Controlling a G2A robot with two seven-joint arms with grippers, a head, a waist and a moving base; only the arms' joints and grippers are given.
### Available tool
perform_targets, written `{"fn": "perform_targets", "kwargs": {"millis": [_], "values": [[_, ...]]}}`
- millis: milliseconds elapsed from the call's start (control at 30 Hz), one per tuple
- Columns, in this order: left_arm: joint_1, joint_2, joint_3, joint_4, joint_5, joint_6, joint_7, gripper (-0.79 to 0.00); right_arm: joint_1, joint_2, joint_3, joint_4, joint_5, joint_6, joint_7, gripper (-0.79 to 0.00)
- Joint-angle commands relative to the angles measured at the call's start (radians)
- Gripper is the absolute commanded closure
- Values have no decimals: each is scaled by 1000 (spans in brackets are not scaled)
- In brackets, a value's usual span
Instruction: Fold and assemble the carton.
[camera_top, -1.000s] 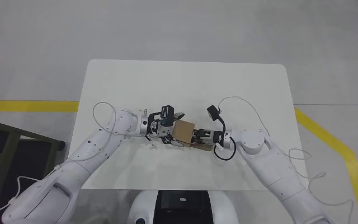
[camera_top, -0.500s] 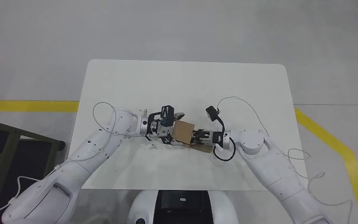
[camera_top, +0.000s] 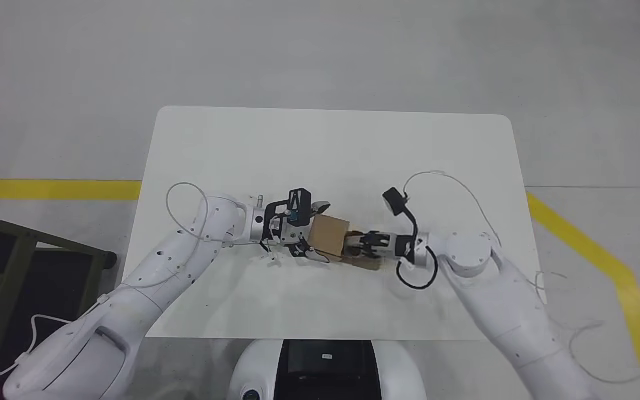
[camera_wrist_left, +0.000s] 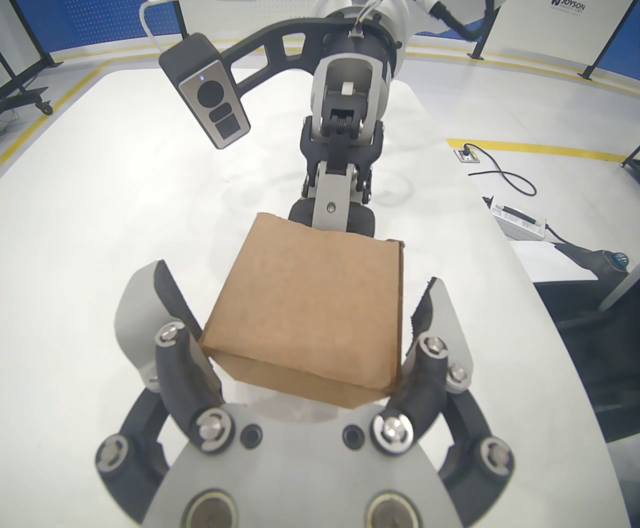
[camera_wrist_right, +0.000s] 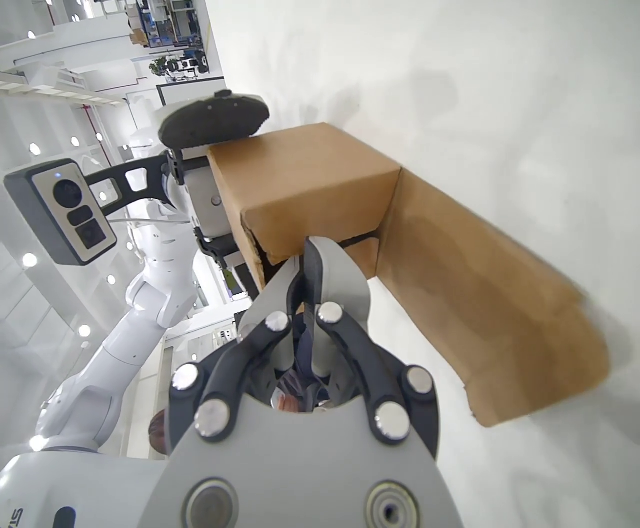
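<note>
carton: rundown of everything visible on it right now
The carton is plain brown cardboard, partly assembled: a squared box body with one long flap open, held up above the white table. It is over the table's robot-side middle. The left gripper has one end between its open jaws; the right gripper, jaws shut, has its tip at the open end.
</note>
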Motion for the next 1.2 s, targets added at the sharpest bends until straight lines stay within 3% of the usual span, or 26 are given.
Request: {"fn": "perform_targets", "kwargs": {"millis": [0,300,467,700,833,1167], "values": [[0,0,0,0,0,0,0,-785,-13,9,26,-29,-27,12,7,0],[0,0,0,0,0,0,0,-785,-129,65,178,-226,-222,104,49,0],[0,0,0,0,0,0,0,-785,-184,84,233,-256,-289,122,69,0],[0,0,0,0,0,0,0,-785,-203,89,217,-234,-307,98,88,0],[0,0,0,0,0,0,0,-785,-202,89,206,-220,-299,85,83,-99],[0,0,0,0,0,0,0,-785,-172,85,169,-167,-279,63,89,-142]]}}
